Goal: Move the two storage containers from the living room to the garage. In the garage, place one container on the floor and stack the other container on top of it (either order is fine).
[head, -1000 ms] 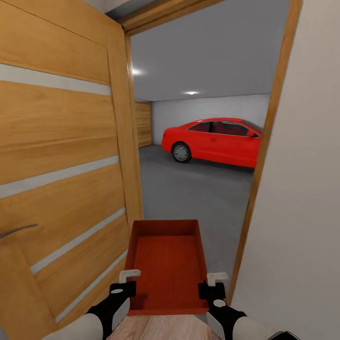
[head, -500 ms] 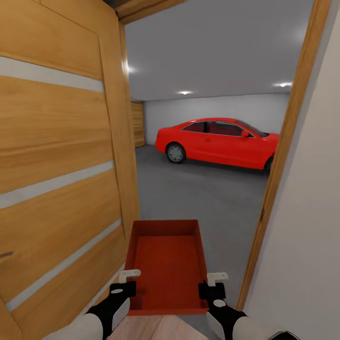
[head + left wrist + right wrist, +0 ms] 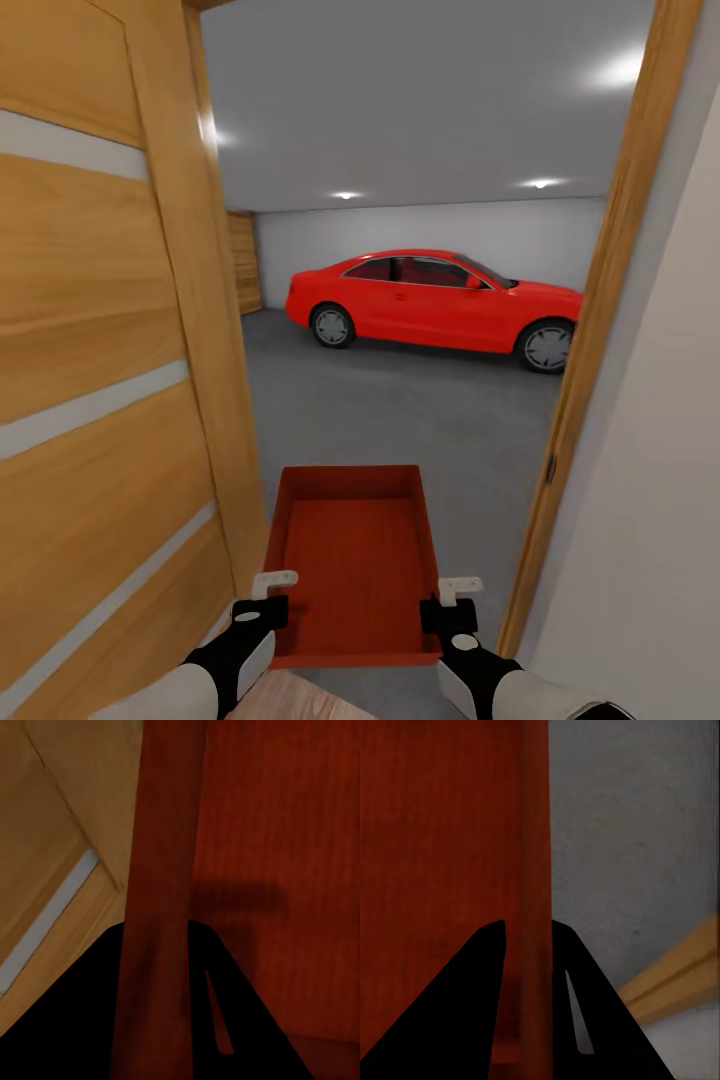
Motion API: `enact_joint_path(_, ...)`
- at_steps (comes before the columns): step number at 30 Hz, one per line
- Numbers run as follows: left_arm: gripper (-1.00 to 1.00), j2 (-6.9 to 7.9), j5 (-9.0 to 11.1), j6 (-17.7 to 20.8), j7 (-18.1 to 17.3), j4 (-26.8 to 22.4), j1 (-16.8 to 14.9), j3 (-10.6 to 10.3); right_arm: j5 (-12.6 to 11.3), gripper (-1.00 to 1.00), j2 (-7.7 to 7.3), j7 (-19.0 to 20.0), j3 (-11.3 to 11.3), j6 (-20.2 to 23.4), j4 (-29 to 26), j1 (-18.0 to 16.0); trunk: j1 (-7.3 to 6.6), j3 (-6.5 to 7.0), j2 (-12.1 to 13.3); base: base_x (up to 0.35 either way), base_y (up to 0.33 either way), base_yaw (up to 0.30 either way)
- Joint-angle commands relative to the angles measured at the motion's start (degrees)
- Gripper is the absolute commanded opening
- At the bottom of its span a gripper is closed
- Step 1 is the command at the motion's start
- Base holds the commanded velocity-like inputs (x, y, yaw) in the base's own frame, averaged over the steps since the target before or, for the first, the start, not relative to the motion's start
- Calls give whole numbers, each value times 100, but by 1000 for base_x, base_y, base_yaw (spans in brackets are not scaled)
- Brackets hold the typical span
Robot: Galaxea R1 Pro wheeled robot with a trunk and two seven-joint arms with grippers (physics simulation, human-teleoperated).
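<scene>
Beyond an open doorway, the garage [image 3: 430, 130] is seen from the head camera: pale grey walls, a dark grey concrete floor [image 3: 400, 420], four ceiling lights and one red car [image 3: 435, 300] parked side-on against the far wall. A wood-plank garage door [image 3: 243, 262] shows at the far left corner. One wooden door [image 3: 100, 350] with pale inset strips stands open on the left, and the wooden door frame [image 3: 590, 330] runs down the right, beside a plain pale wall [image 3: 650, 500].

One storage container [image 3: 352, 560] is counted, orange-red and open-topped; nothing is held in it, and its ribbed bottom is bare. It is carried level in front of the robot, in the doorway, above the threshold where a strip of light wood flooring [image 3: 300, 700] meets the concrete.

Two grippers are seen. The left gripper [image 3: 262, 605] is closed narrowly on the container's left wall and the right gripper [image 3: 447, 610] on its right wall.

From the left wrist camera, that wall is shown pinched between two dark fingers [image 3: 67, 1020], with the door's pale strip alongside. From the right wrist camera, the opposite wall is seen clamped likewise, with concrete and a wooden edge beyond.
</scene>
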Motion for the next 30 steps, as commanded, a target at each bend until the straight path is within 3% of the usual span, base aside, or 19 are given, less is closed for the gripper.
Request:
enact_joint_path(1,-100,380,363,14,18,-1,-2,169,81,-100,-40,15,-418,-71,-21,-7,4,-8,-6,298,180,-285)
enact_joint_path(6,-100,380,363,14,18,-1,-2,169,81,-100,-40,15,-418,-71,-21,-7,4,-8,-6,298,180,-197)
enact_joint_path(16,-100,380,363,14,18,-1,-4,169,81,-100,-31,16,-418,-68,-21,-7,4,-8,-6,298,180,-24)
enact_joint_path(30,-100,380,363,14,18,4,-2,169,81,-100,-31,15,-418,-69,-21,-7,4,-8,-6,298,180,-242)
